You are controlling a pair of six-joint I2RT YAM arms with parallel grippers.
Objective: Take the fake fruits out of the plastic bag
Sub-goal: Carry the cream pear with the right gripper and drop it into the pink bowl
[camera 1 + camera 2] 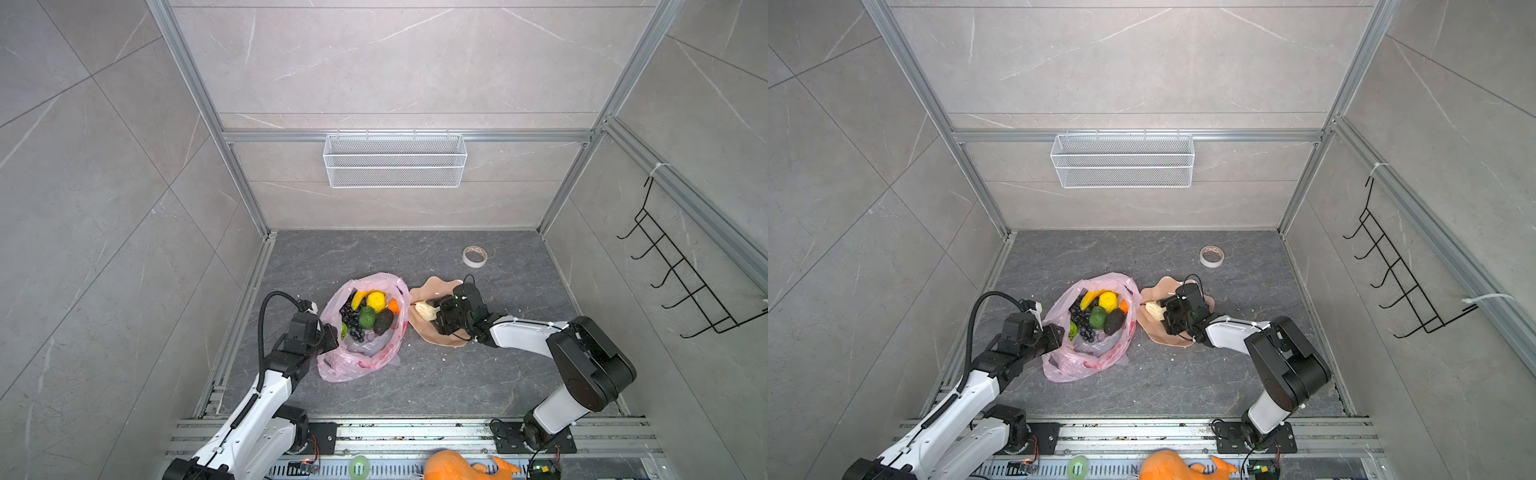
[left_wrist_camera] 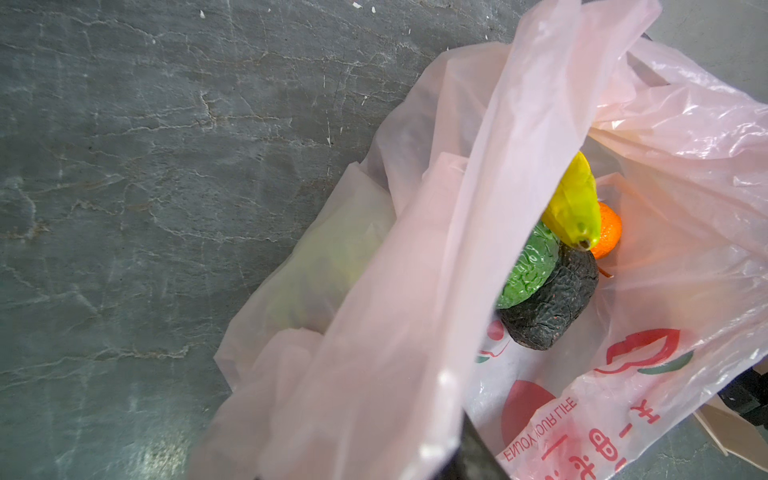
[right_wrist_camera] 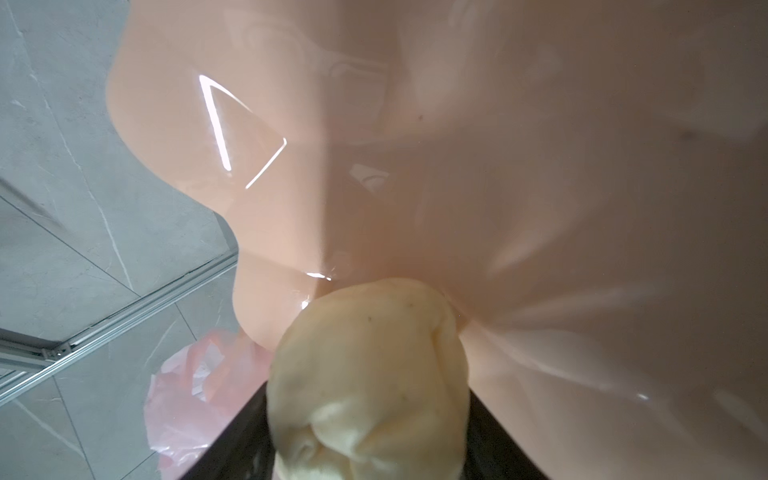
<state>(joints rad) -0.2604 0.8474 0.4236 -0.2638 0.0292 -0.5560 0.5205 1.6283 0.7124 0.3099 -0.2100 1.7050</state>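
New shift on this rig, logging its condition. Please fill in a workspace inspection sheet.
Surface: dark grey stone tabletop, white flecks.
Job's things: plastic bag open, fake fruits inside; cream-white piece over plate.
Clutter: tape roll at back; green tape roll, orange object at front.
Grippers: left gripper pinches bag rim; right gripper closed on cream-white piece.
Cables: black conduit loops over left arm.
Surroundings: mesh basket, hook rack on walls.

Looked like a robotics lab test cell, not anybody's home tbh: grey stone-look wall panels (image 1: 395,62) boxed in aluminium framing (image 1: 291,136), mesh basket (image 1: 395,160) hung upper centre, robot arms (image 1: 582,374) bolted onto a slotted rail (image 1: 415,432) along the bottom.
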